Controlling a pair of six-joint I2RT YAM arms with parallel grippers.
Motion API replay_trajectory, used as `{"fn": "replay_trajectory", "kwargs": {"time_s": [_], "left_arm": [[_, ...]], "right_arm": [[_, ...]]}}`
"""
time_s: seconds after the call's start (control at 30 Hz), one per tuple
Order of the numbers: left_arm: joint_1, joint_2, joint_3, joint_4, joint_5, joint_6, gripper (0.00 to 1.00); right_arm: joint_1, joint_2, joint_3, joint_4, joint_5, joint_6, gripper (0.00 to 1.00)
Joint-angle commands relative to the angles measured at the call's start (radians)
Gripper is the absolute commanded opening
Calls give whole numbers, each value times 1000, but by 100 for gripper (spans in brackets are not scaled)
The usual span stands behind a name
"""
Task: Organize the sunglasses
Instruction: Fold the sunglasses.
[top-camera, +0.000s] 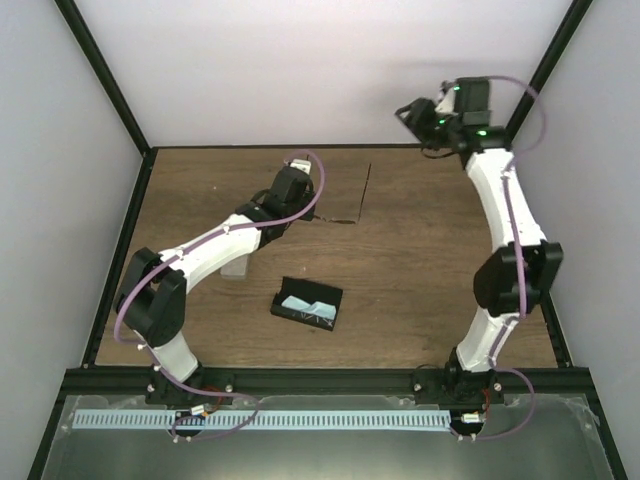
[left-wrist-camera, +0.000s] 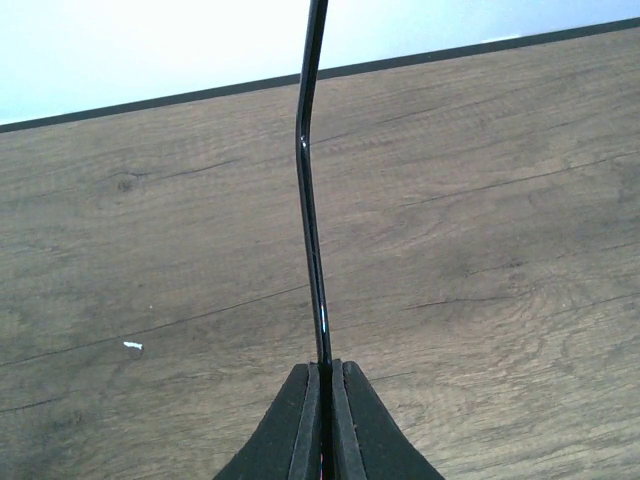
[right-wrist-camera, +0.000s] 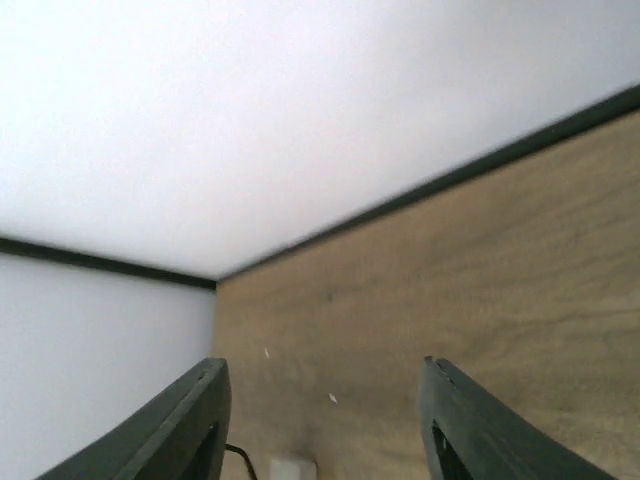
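Sunglasses temple clamped by shut L gripper, presumably for transfer to black case; R gripper wide apart, far right.

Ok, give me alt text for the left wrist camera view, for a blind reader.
The left tool is shut on a thin dark sunglasses arm, which runs up the view over a brown wooden table toward a pale wall.
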Motion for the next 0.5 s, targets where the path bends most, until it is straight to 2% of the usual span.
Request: {"fn": "replay_trajectory", "kwargs": {"time_s": [0.0,0.1,0.17,0.23,0.27,0.3,0.37,0.47], "left_arm": [[-4,13,6,17,-13,-1,4],[-4,9,5,23,-32,-10,4],[-4,-1,-1,37,-58,-23,4],[-5,-23,-19,63,-89,-39,4],[-6,-31,-31,81,-111,-52,4],[-5,-37,-35,90,-126,-59,4],[-7,-46,-41,100,-143,-67,4],[-7,-48,-36,100,-133,-67,4]], "right_arm": [[-28,-122,-1,-5,55,-33,57],[-41,-220,-183,48,-6,61,81],[-88,-275,-412,193,-226,219,83],[-117,-343,-714,514,-422,511,83],[-116,-383,-847,689,-431,669,83],[-116,-421,-926,759,-401,713,83],[-122,-467,-969,726,-332,700,84],[-123,-450,-890,611,-288,575,84]]}}
